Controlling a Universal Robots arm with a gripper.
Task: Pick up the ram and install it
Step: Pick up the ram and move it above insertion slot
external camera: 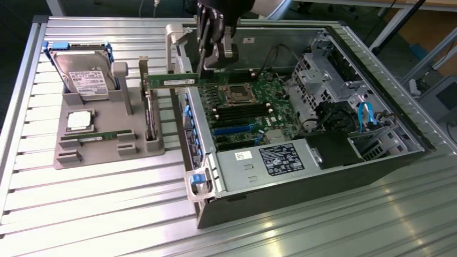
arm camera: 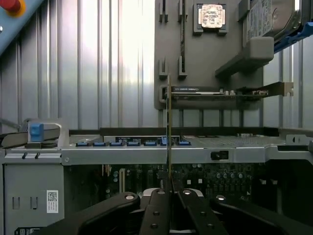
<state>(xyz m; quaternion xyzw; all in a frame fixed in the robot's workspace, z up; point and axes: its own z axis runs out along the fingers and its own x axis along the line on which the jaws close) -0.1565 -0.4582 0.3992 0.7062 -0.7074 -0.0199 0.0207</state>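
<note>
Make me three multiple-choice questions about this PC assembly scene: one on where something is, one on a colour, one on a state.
1. Where is the ram that the end effector carries?
A. Lying in the grey tray.
B. Seated in a motherboard slot.
C. Held in the air beside the side wall of the open computer case.

2. What colour is that ram's board?
A. Green.
B. Red.
C. White.

3. What state is the end effector in?
A. Open and empty.
B. Shut on the ram.
C. Shut on the hard drive.

Answers:
1 C: the stick hangs level in the grip and rests on nothing.
2 A: its face shows green in the exterior view.
3 B: in the wrist view the end effector is clamped near the stick's middle.
</note>
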